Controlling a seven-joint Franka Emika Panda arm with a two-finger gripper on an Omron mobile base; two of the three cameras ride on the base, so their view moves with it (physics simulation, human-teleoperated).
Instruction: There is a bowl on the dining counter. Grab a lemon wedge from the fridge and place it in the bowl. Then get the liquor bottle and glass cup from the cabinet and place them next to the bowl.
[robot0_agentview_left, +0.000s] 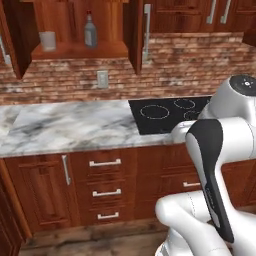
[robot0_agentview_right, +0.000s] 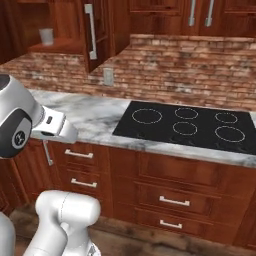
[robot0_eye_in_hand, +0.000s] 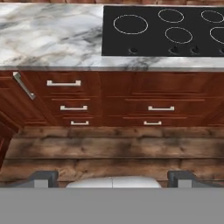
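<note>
Two task items stand on the shelf of an open wall cabinet (robot0_agentview_left: 80, 50), high above the gripper (robot0_eye_in_hand: 113, 177) and well apart from it: a clear liquor bottle (robot0_agentview_left: 90, 31) with a dark cap, and a pale glass cup (robot0_agentview_left: 48, 40) to the bottle's left, near but not touching it. In the right base view the glass cup sits alone on the visible bit of shelf beside the open door.

The gripper hangs low in front of the base cabinets, its two dark fingertips (robot0_eye_in_hand: 43, 178) spread wide with nothing between them. It looks down and forward at the wooden floor, the drawer fronts (robot0_eye_in_hand: 64, 83) ahead, the marble counter (robot0_eye_in_hand: 48, 35) beyond them, and the black cooktop (robot0_eye_in_hand: 162, 28) further ahead and to one side. No bowl, fridge or lemon wedge is in sight, so how far the lemon step stands cannot be told.

Risks, as a judgement: the reach to the shelf is long and upward, so the arm may clip the counter edge or the open cabinet door (robot0_agentview_left: 136, 35) on its way. Bottle and cup stand close together; a wide-open approach to one could knock the other over or off the shelf. The bottle is tall and narrow, so a high or off-centre grasp could tip it.
</note>
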